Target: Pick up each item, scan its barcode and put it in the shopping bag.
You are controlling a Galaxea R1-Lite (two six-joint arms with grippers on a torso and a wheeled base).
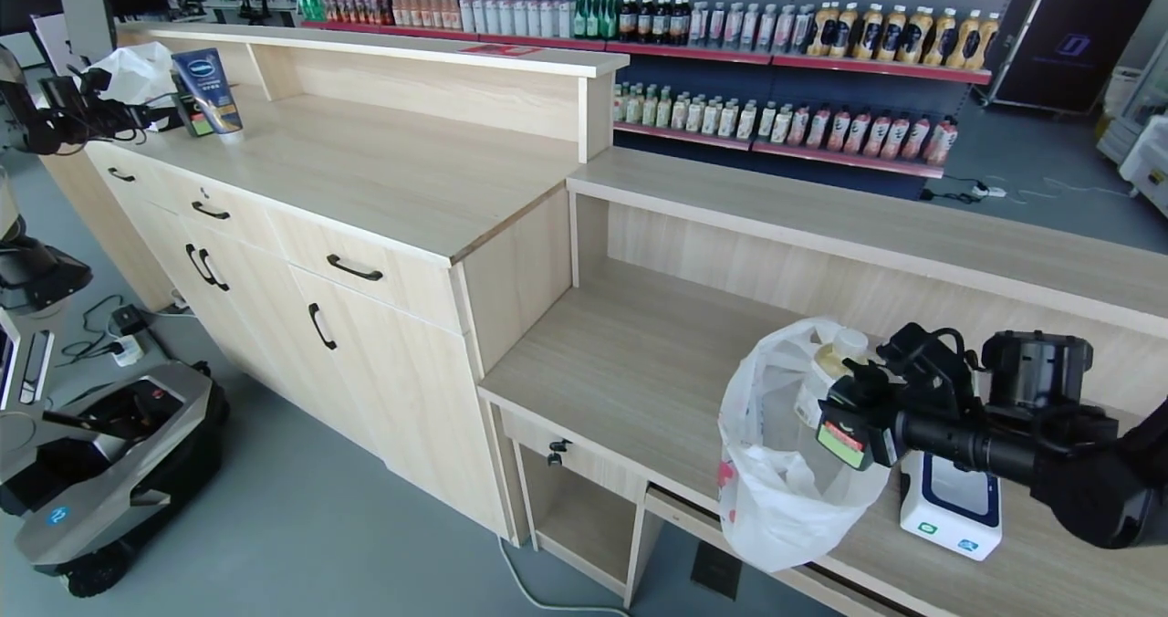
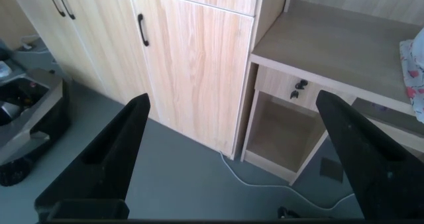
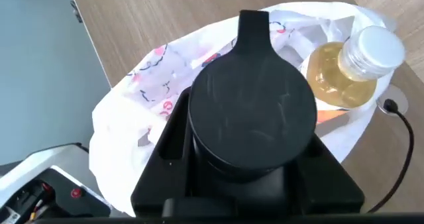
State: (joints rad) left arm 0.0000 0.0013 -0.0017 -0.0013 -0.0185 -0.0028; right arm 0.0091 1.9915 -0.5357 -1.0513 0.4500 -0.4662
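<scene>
Clear plastic bottle of yellow liquid, white cap, sits cap-up inside white plastic shopping bag, just beside my right gripper over the bag. Its fingers are hidden, can't tell, possibly gripping. Left gripper wide, empty, well off bag.

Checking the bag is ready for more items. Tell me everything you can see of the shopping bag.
The shopping bag is thin, translucent white plastic with red-pink print, crumpled and soft. It stands at the front of the lower desk, its bottom bulging over the edge, its mouth open upward. A bottle of amber liquid with a white cap stands inside at the far side. The right gripper hangs over its mouth, and a white scanner sits close beside it.
</scene>
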